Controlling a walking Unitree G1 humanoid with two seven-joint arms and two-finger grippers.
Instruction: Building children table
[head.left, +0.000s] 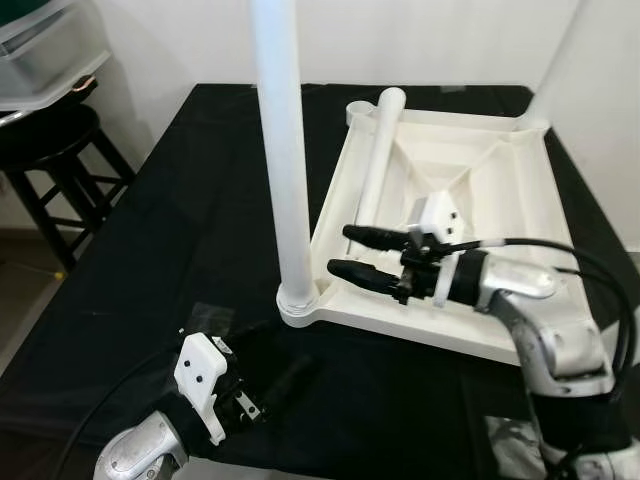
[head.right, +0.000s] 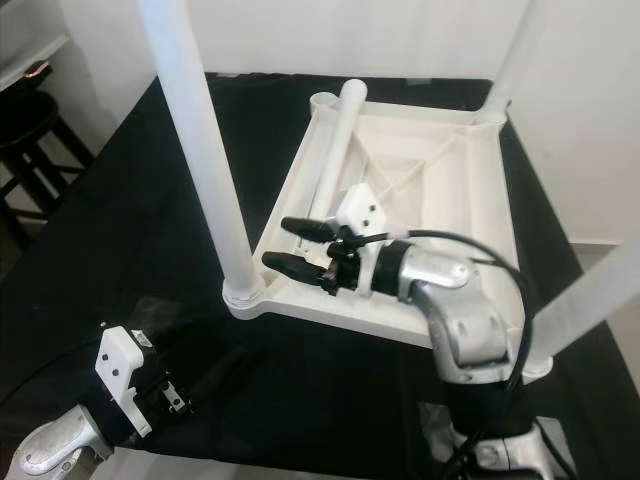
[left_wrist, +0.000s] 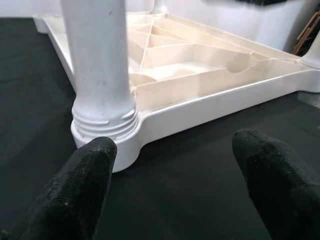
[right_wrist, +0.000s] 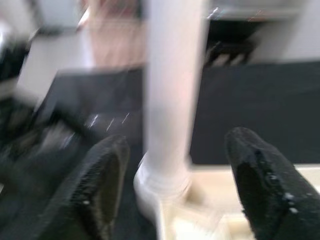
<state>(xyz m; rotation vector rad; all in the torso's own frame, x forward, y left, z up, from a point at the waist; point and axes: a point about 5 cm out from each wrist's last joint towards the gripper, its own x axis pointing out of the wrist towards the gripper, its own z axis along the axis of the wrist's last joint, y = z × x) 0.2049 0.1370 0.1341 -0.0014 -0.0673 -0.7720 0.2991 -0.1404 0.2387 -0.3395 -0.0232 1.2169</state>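
White loose leg (head.left: 378, 160) lies lengthwise in upturned tabletop (head.left: 500, 200), pointing away.

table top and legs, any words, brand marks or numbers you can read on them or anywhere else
None can be read.
Upturned white table top: bare moulded ribs, no lettering.
Upright leg and loose leg lying in it: plain white.
Black cloth: no print.
Left tool and right tool: no visible labels.
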